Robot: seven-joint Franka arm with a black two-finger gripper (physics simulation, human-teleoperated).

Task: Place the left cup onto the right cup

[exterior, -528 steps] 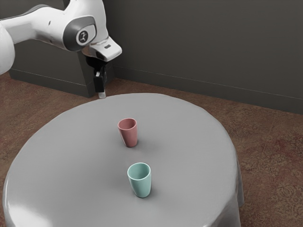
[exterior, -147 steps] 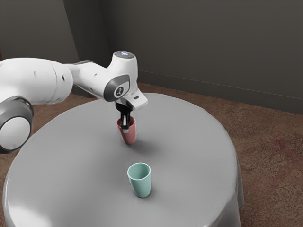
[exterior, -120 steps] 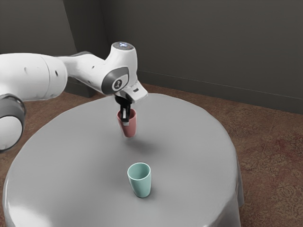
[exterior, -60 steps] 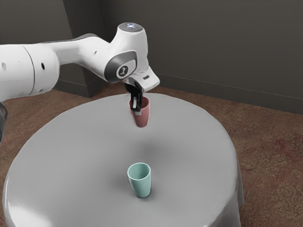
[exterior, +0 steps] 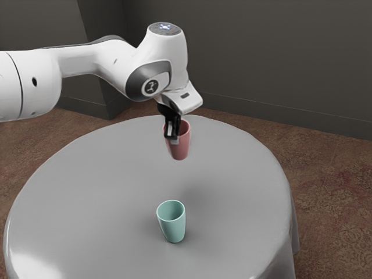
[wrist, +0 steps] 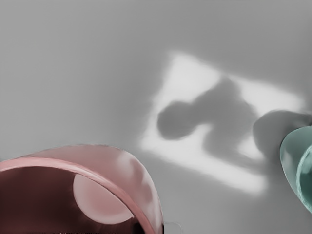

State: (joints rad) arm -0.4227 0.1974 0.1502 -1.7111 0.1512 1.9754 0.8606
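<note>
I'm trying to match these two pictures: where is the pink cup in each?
Exterior view: the pink cup hangs in the end effector, above the table.
Wrist view: the pink cup looms right under the hand.
Shared landmark: the teal cup standing on the table.

Light: dim room, dark far wall [exterior: 279, 52].
Glare: bright patch [wrist: 180, 83] on the gray table [exterior: 87, 192].
Shadows: soft, under pink cup [exterior: 181, 148] and green cup [exterior: 171, 221].
</note>
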